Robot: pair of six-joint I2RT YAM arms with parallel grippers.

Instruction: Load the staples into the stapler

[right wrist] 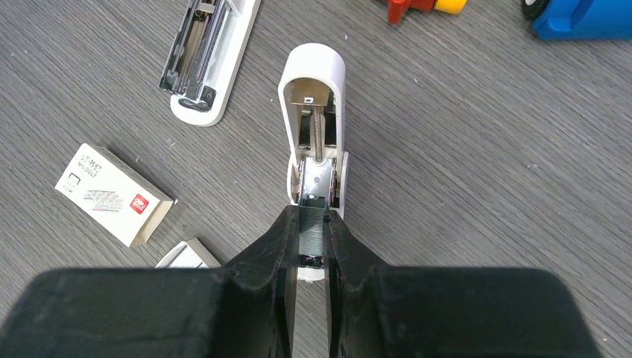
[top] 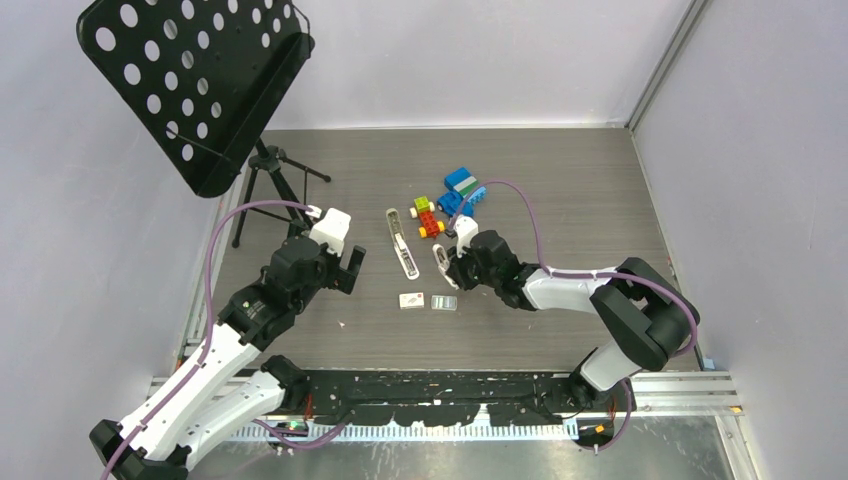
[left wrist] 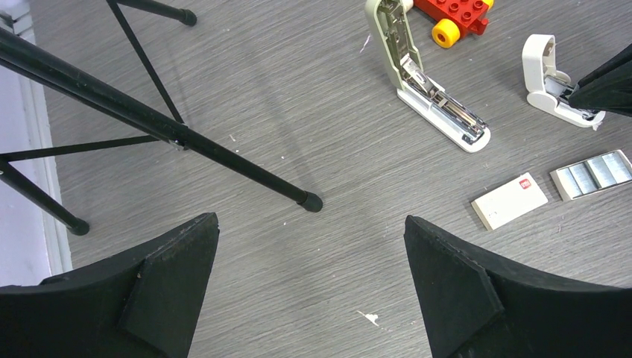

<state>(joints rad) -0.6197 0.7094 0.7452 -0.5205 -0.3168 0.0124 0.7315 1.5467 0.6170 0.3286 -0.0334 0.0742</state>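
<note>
Right gripper pinches the staples, a ribbed grey strip, lined up with the metal channel of a white claw-shaped piece, likely for sliding in. The stapler lies open alongside. Left gripper hangs open, clear of the work.

stapler opened flat, staples seemingly in right pincer

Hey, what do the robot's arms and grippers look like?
The left arm and right arm have white shells with black joints; a purple cable loops along each. The left gripper and right gripper have thick, wedge-shaped matte black fingers.
</note>
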